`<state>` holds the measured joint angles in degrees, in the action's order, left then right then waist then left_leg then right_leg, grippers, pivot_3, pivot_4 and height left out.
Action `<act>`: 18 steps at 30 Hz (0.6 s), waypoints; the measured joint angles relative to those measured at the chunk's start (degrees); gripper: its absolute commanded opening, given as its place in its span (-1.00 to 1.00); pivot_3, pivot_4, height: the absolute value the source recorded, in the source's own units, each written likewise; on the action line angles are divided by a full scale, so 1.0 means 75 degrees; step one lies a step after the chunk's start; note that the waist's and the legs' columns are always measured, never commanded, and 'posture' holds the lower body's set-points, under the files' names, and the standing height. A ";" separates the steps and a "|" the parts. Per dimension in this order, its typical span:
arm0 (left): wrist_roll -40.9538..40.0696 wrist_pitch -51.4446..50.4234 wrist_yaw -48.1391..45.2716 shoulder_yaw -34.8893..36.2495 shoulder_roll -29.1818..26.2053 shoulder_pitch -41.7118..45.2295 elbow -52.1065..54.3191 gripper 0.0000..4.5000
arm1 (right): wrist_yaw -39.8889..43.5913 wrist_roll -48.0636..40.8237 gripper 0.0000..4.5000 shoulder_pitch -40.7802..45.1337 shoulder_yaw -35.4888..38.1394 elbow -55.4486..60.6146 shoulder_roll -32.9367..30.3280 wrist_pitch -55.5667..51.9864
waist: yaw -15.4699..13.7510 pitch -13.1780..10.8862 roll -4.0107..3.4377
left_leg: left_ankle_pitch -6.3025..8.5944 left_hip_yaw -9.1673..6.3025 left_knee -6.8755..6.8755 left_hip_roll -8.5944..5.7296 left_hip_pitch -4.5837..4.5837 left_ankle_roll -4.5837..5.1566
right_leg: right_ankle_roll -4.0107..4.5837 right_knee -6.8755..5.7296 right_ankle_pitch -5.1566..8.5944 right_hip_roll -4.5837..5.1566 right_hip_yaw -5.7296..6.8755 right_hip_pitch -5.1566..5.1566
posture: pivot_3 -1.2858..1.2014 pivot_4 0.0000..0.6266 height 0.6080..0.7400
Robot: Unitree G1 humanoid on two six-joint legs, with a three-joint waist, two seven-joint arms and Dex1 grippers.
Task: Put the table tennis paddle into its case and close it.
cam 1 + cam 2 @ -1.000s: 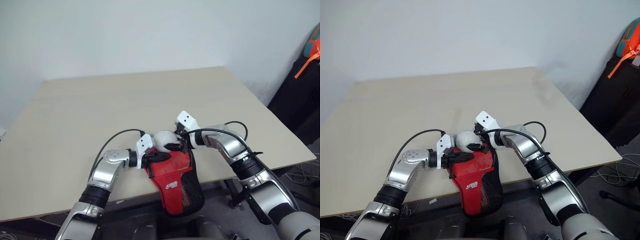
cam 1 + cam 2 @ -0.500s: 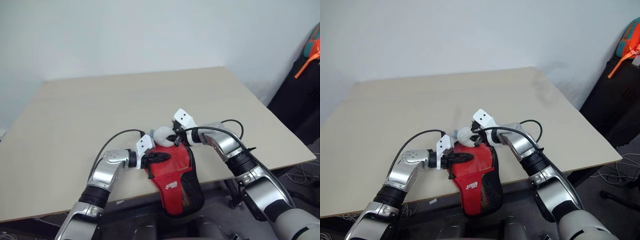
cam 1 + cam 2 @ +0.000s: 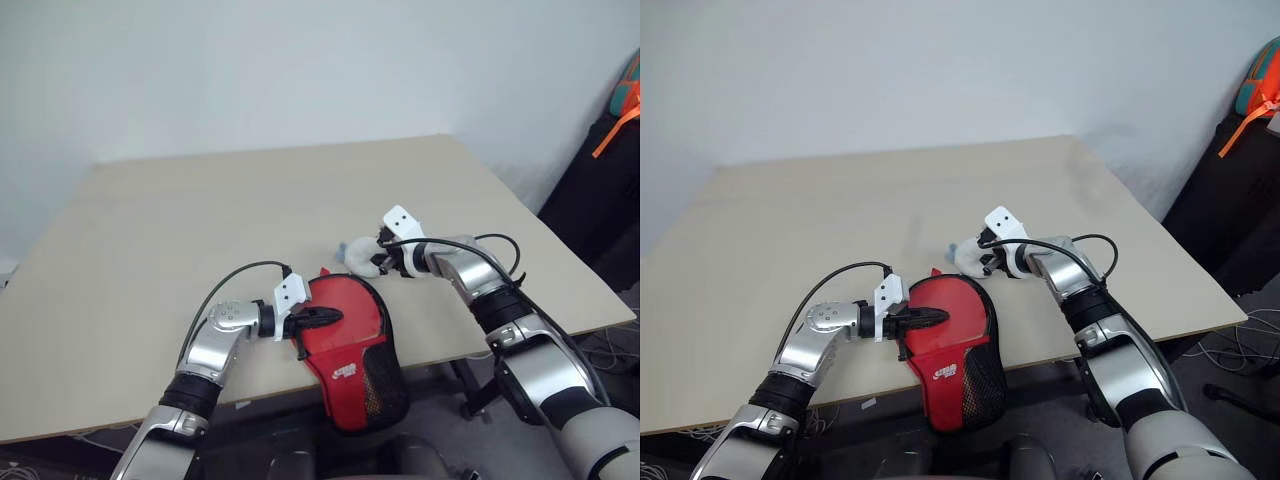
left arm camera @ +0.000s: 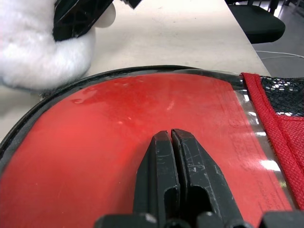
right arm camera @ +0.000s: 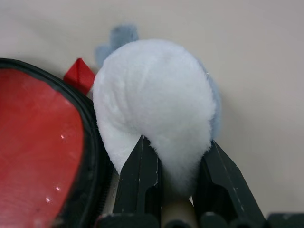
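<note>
Near the table's (image 3: 150,260) front edge the case (image 3: 345,335) lies closed, left gripper (image 4: 172,142) pressed together atop it, right gripper (image 5: 173,164) pinching a white fluffy lump (image 5: 156,102); zipping likely remains.

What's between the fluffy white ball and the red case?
Nothing. In the right wrist view the fluffy white ball, pinched in the right claw, sits right against the red case rim.

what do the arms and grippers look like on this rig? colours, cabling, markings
Both arms are silver-grey metal shells with black ribbed bands at the joints. Each wrist carries a white angular camera bracket, and a thin black cable loops from it back along the forearm. The left gripper and right gripper each have two black, tapering plastic fingers. No logos or labels are legible.
</note>
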<state>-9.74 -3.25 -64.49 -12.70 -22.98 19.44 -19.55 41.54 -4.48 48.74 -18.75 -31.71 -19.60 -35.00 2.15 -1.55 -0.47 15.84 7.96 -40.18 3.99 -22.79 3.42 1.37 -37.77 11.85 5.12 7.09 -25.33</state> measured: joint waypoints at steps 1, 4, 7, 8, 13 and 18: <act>0.0000 0.0011 0.0010 -0.0027 0.0018 0.0002 0.0005 -1.00 | 0.0147 -0.0001 -0.69 -0.0075 -0.0005 0.0129 -0.0233 0.0003 | -0.0043 0.0000 0.0000 | 0.0003 0.0002 0.0000 -0.0003 0.0001 0.0005 | -0.0001 0.0000 0.0000 0.0005 0.0000 0.0000 | 0.03 -1.00 0.49; 0.0000 0.0036 0.0015 -0.0076 0.0035 -0.0021 0.0032 -1.00 | 0.0621 -0.0010 -0.69 -0.0482 -0.0008 0.0770 -0.0833 -0.0022 | -0.0143 0.0002 -0.0005 | 0.0030 0.0001 -0.0001 -0.0009 0.0004 0.0050 | -0.0003 0.0000 0.0003 0.0019 0.0000 0.0002 | 0.03 -1.00 0.49; 0.0000 0.0049 0.0016 -0.0099 0.0036 -0.0039 0.0048 -1.00 | 0.1035 -0.0035 -0.69 -0.0886 -0.0010 0.1497 -0.1319 -0.0082 | -0.0170 0.0004 -0.0012 | 0.0038 -0.0001 -0.0001 -0.0013 0.0003 0.0063 | -0.0004 0.0000 0.0004 0.0026 0.0002 0.0002 | 0.03 -1.00 0.49; 0.0000 0.0049 0.0015 -0.0118 0.0036 -0.0038 0.0060 -1.00 | 0.1211 -0.0074 -0.69 -0.1048 -0.0009 0.1794 -0.1548 -0.0097 | -0.0187 0.0004 -0.0012 | 0.0040 -0.0002 -0.0001 -0.0015 0.0003 0.0067 | -0.0007 0.0001 0.0005 0.0029 0.0003 0.0003 | 0.03 -1.00 0.49; 0.0000 0.0055 -0.0048 -0.0190 0.0028 0.0003 0.0036 -1.00 | 0.2010 -0.0480 -0.69 -0.1936 0.0154 0.3101 -0.2623 -0.0266 | -0.0220 0.0006 -0.0015 | 0.0051 -0.0011 -0.0002 -0.0028 0.0006 0.0078 | -0.0017 0.0003 0.0014 0.0050 0.0011 0.0005 | 0.03 -1.00 0.49; -0.0004 0.0057 -0.0095 -0.0239 0.0031 0.0128 -0.0042 -1.00 | 0.2484 -0.0875 -0.69 -0.2431 0.0400 0.4022 -0.3209 -0.0473 | -0.0235 0.0005 -0.0017 | 0.0060 -0.0028 -0.0002 -0.0036 0.0007 0.0069 | -0.0023 0.0006 0.0018 0.0066 0.0031 0.0004 | 0.03 -1.00 0.49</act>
<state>-9.77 -2.82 -65.21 -14.50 -22.74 20.40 -19.86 60.17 -11.04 30.51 -15.75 -1.54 -43.67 -38.54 0.39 -1.52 -0.59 16.29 7.75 -40.19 3.72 -22.74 3.94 1.20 -37.73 11.98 5.62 7.32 -25.30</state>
